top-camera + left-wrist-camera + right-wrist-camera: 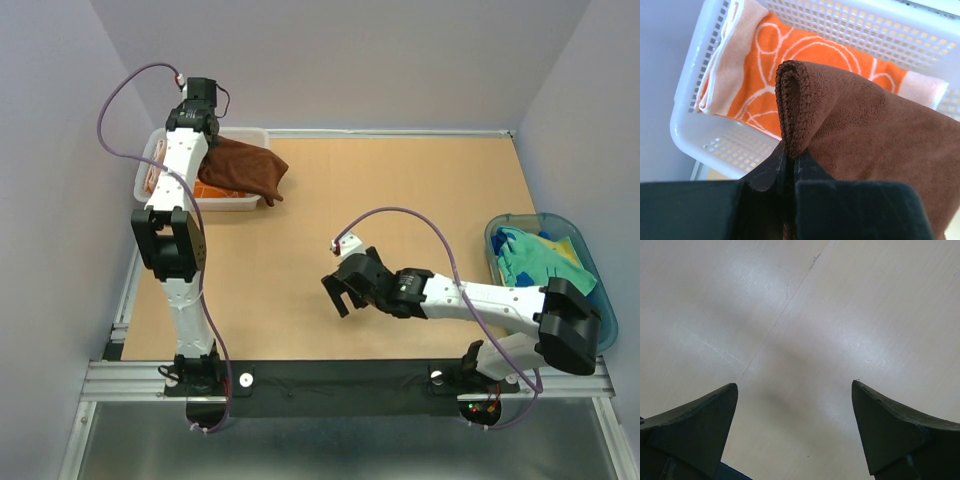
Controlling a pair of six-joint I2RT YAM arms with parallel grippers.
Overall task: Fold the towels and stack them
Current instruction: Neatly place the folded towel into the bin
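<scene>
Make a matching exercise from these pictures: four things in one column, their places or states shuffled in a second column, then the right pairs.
Things
1. brown towel
2. orange towel
3. green towel
4. right gripper

Places or states
A. open above the bare table
B. lying folded in the white basket
C. pinched at its folded edge by the left gripper
D. in the blue tub

Pairs: 1-C, 2-B, 3-D, 4-A
</scene>
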